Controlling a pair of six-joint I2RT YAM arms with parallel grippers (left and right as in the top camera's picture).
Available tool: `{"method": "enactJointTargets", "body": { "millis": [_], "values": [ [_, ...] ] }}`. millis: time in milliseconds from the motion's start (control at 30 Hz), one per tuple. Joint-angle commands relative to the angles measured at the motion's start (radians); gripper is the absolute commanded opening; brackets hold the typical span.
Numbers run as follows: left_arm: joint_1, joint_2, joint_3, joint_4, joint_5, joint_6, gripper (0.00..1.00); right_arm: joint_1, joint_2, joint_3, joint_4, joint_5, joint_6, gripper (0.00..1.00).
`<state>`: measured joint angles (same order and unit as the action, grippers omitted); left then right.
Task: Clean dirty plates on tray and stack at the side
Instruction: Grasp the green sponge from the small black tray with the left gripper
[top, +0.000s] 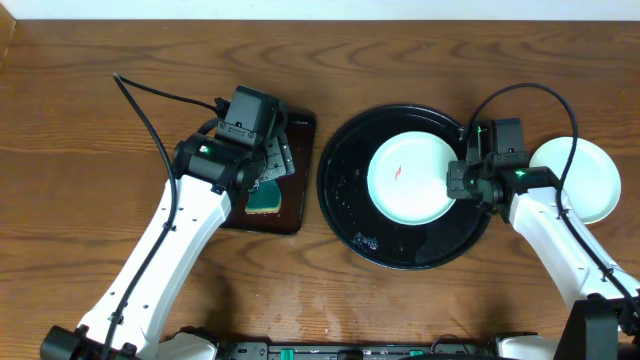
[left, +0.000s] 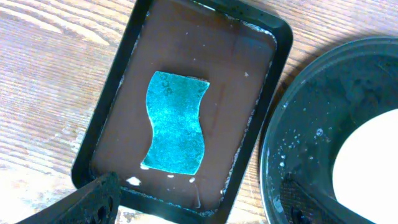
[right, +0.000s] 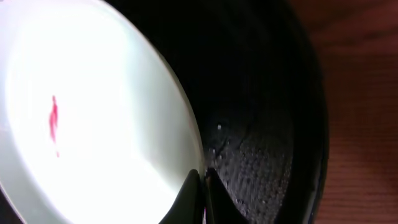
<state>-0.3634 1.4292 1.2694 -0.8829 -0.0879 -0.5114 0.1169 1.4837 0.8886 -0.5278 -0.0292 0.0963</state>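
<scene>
White plate (right: 93, 124) rim between right fingertips (right: 185, 202)

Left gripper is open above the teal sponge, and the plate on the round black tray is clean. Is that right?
Not clean: the plate on the round black tray carries a red smear, plain in the right wrist view. The rest holds: the left gripper is open above the teal sponge.

Overhead, light falls soft and even across the bench (top: 90, 60), with only faint shadows. In the left wrist view the wood bleaches pale toward 8 o'clock, and the wet floor of the rectangular tray (left: 186, 50) glints. In the right wrist view the white plate (right: 93, 124) is blown out and blurred. The black tray (right: 267, 93) sinks into darkness, and the right claw (right: 202, 193) is soft at 6 o'clock.
</scene>
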Motion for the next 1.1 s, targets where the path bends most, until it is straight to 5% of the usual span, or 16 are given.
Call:
{"method": "enactJointTargets", "body": {
  "millis": [0,100,167,467,667,833,1067],
  "values": [
    [0.005,0.002,0.021,-0.002,-0.005,0.006,0.82,0.005,0.014,-0.008,-0.018,-0.033,-0.105,0.01],
    [0.005,0.002,0.021,-0.002,-0.005,0.006,0.83,0.016,0.047,-0.008,-0.014,-0.043,-0.101,0.01],
    [0.005,0.002,0.021,-0.002,-0.005,0.006,0.82,0.026,0.065,-0.008,-0.013,-0.067,-0.1,0.18],
    [0.005,0.002,0.021,0.002,-0.005,0.006,0.82,0.024,0.065,-0.007,-0.016,-0.085,0.047,0.36],
    [0.005,0.002,0.017,-0.004,0.051,0.003,0.82,0.023,0.065,-0.007,-0.03,-0.132,0.048,0.38],
    [0.005,0.05,-0.018,0.038,-0.057,0.002,0.82,0.023,0.065,-0.007,-0.034,-0.149,0.048,0.37],
    [0.005,0.252,-0.025,-0.042,-0.058,-0.079,0.62,0.023,0.065,-0.007,-0.052,-0.149,0.048,0.35]
  ]
}}
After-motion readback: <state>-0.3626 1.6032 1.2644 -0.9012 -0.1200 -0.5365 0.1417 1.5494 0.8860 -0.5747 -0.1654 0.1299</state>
